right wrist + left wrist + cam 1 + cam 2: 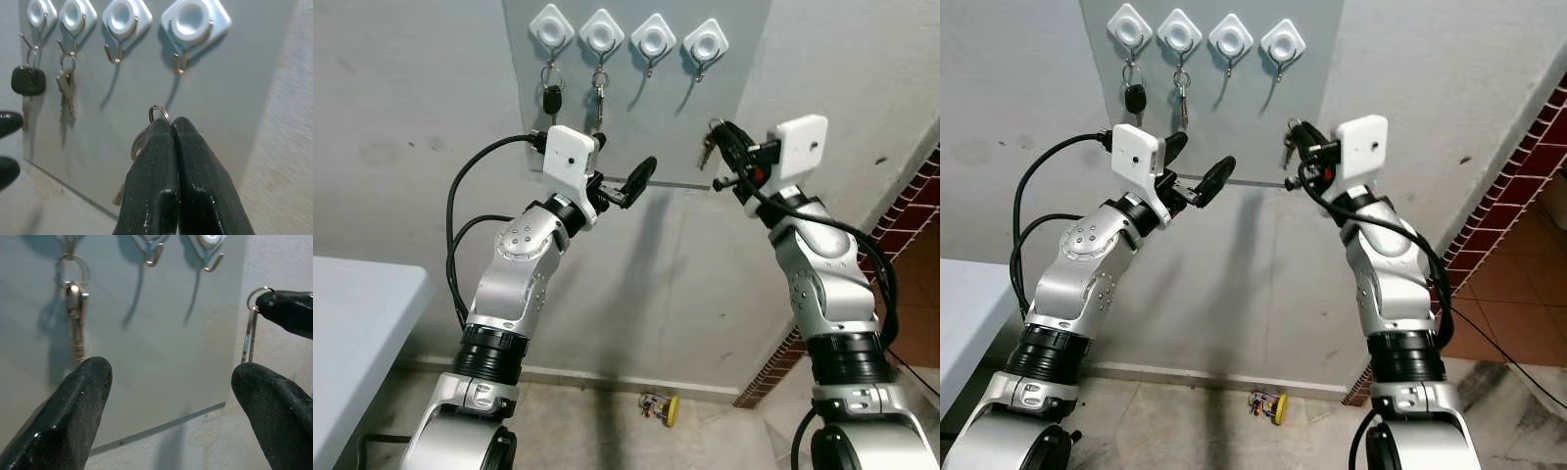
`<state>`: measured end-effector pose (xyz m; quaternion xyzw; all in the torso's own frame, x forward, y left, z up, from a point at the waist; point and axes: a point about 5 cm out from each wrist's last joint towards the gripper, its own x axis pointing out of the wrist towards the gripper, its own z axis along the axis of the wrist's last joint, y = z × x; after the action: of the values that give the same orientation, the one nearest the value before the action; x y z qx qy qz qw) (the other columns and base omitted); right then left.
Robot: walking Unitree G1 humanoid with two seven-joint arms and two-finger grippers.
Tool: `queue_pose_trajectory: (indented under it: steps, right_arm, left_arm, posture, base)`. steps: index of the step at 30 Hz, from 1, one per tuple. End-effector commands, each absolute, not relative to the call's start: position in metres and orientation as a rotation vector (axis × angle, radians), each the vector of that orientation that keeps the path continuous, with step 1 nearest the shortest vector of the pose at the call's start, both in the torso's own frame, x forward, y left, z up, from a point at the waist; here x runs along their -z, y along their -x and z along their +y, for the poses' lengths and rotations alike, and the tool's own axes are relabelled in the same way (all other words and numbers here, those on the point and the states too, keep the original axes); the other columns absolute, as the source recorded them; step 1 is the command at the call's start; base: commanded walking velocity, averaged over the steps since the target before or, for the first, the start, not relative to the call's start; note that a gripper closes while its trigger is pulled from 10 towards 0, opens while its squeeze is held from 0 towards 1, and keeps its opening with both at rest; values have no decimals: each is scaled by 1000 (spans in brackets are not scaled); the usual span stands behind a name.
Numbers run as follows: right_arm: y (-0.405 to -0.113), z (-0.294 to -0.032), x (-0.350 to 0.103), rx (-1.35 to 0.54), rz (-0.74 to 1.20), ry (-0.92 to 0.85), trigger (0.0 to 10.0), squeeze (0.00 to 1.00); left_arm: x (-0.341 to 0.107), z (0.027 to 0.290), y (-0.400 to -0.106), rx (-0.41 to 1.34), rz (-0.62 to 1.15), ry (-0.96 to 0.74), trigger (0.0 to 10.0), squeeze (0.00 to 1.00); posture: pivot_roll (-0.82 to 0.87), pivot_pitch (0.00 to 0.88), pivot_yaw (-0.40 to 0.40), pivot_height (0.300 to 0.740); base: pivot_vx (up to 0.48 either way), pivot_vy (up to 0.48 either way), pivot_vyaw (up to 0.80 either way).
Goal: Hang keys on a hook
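gripping keys (155,115), right claw (172,125) sits below a hook (183,54).

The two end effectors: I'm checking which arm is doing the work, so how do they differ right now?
The right end effector is shut on a key ring; the left end effector is open and holds nothing. The right one sits just below the rightmost hook, which is bare, while the left one is lower, under the two hooks that already carry keys. Both are raised toward the hook panel.

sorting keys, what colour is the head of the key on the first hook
Black plastic key head, clearest in the right wrist view.
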<state>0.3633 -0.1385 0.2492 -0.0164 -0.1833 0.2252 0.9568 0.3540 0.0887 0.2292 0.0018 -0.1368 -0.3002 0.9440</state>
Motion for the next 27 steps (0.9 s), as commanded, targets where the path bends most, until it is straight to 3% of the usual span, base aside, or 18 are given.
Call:
queue_pose_trajectory:
  steps: [1, 16, 27]
  right_arm:
    - [-366, -135, -260, -483, -409, 23, 10000, 0]
    - [-377, -136, -289, -505, -474, -157, 10000, 0]
    - [-387, -140, -289, -527, -354, -355, 10000, 0]
  left_arm:
    - [-242, 86, -353, 625, -319, -18, 10000, 0]
    - [-249, 73, -349, 691, -352, -30, 10000, 0]
    - [-247, 74, -347, 688, -353, -30, 10000, 0]
  posture:
    - [-30, 41, -60, 711]
    - [-30, 46, -70, 711]
    - [-25, 46, -80, 711]
  base:
    - [0, 0, 0]
    - [0, 0, 0]
    - [0, 0, 0]
